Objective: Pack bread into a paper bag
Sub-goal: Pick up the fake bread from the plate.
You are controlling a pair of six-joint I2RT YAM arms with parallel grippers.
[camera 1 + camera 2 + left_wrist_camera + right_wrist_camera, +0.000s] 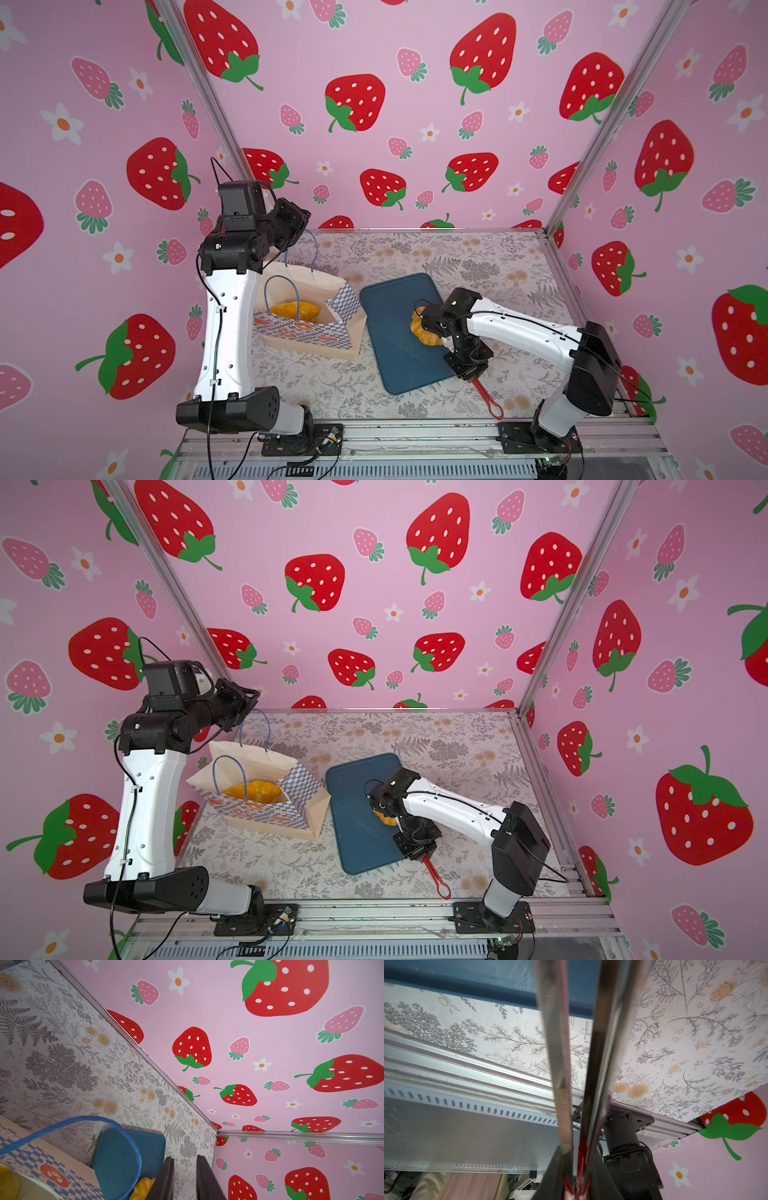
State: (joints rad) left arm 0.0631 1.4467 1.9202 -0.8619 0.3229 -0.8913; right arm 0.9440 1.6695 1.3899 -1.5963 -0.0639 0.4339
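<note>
Tray [388,361]: dark blue, flat on the flowered table [478,257], in the middle; every place below is given from it.
Paper bag [303,332]: on the table just beside the tray, on the left arm's side. Its mouth gapes toward the top views. One lower corner reaches the tray's edge; cannot tell whether they touch.
Bread in bag [295,311]: golden-yellow, lying inside against the checkered front wall, seen in both top views. Cannot tell how many pieces.
Bread on tray [424,334]: one golden piece with a lobed edge, on the half of the tray toward the right arm. The right arm's wrist hides most of it.
Left claw [185,1157]: raised behind the bag, well away from the tray toward the back wall. Its jaws stand a little apart with nothing between them.
Bag handle [133,1147]: blue cord loop, beside the left claw, outside its jaws.
Right claw [471,372]: low over the tray's front corner on the right arm's side, clamped on the tongs [488,397].
Tongs, detail: the red loop end lies past the tray toward the front rail. In the right wrist view the two metal arms [560,1064] spread apart. Their tips are out of sight.
</note>
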